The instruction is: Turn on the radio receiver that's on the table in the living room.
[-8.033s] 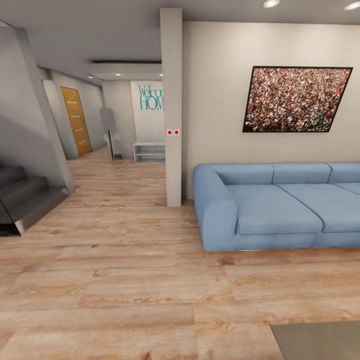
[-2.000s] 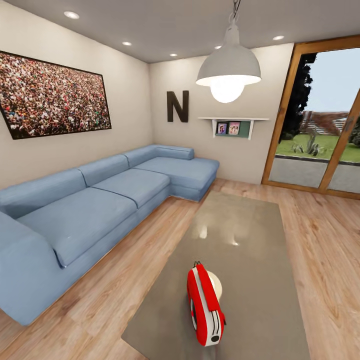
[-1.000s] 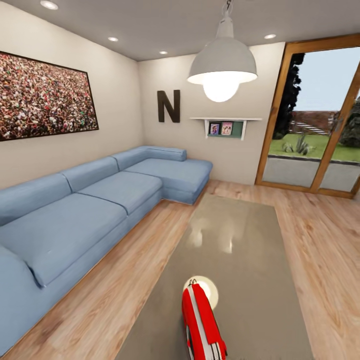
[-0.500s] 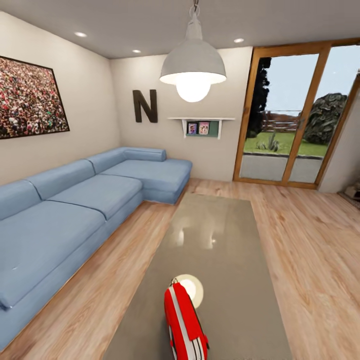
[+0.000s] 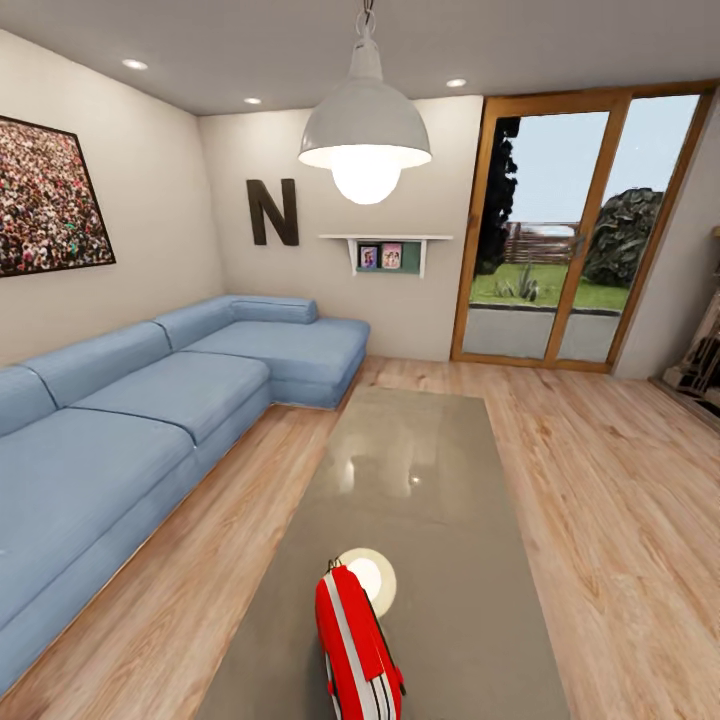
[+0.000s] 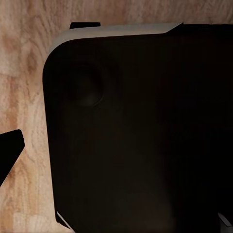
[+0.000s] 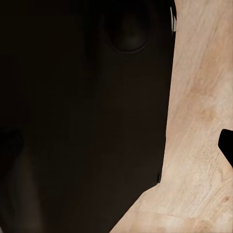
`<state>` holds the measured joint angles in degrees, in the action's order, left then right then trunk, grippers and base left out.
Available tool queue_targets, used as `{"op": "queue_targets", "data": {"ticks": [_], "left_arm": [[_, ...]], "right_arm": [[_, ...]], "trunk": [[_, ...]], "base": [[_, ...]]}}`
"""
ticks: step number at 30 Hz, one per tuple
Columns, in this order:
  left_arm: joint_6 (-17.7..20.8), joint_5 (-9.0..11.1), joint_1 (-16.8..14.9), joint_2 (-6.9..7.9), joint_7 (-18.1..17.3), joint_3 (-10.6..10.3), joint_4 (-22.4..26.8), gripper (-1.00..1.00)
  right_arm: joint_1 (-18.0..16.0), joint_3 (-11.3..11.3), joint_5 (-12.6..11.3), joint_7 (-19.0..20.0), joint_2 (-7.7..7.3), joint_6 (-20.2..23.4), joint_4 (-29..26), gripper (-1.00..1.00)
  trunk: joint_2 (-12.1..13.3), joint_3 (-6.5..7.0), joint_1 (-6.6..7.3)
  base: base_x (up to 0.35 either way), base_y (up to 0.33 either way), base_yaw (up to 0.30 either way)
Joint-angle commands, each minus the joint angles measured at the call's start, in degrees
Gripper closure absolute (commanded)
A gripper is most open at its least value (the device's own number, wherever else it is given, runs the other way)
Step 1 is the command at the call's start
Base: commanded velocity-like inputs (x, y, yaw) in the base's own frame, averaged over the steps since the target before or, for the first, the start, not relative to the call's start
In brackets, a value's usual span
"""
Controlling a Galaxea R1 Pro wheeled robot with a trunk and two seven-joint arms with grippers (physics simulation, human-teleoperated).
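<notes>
The radio receiver stands on edge at the near end of the table, its red case with white stripes turned toward me and its face hidden. The table is long and low, with a glossy grey-brown top that runs away from me down the middle of the living room. One dark fingertip pokes in at the edge of the left wrist view, above the wood floor. Another dark fingertip shows at the edge of the right wrist view. Neither view shows how the jaws stand.
The lamp's round white reflection shows on the table just behind the radio. The blue sectional sofa runs along the left. A pendant lamp hangs over the table and the glass door stands at the far right. My dark base looms in both wrist views.
The head view has swung to the right: sofa and picture slid left and more of the glass door came in. The radio stays in its place on the table.
</notes>
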<state>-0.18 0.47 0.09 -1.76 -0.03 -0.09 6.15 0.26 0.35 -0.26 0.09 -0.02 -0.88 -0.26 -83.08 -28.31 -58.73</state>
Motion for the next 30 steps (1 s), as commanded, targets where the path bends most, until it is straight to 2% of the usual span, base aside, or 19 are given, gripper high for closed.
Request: {"op": "queue_targets", "data": {"ticks": [1,15,25,30], "left_arm": [[0.00,-0.01,0.00,0.00,-0.01,0.00,0.00,-1.00],[0.06,-0.15,0.00,-0.31,-0.24,-0.07,0.00,-1.00],[0.34,-0.37,0.00,-0.35,-0.58,-0.16,0.00,-1.00],[0.35,-0.38,0.00,-0.35,-0.48,-0.17,0.00,-1.00]], "right_arm": [[0.00,0.00,0.00,0.00,0.00,0.00,0.00,-1.00],[0.00,0.00,0.00,0.00,-0.01,0.00,0.00,-1.00],[0.00,0.00,0.00,0.00,-0.02,0.00,0.00,-1.00],[0.00,0.00,0.00,0.00,0.00,0.00,0.00,-1.00]], "trunk": [[0.00,0.00,0.00],[0.00,0.00,0.00],[0.00,0.00,0.00],[0.00,0.00,0.00]], "base": [[0.000,0.000,-0.004],[0.000,0.015,-0.022],[0.096,0.239,-0.001],[0.076,0.088,0.000]]}}
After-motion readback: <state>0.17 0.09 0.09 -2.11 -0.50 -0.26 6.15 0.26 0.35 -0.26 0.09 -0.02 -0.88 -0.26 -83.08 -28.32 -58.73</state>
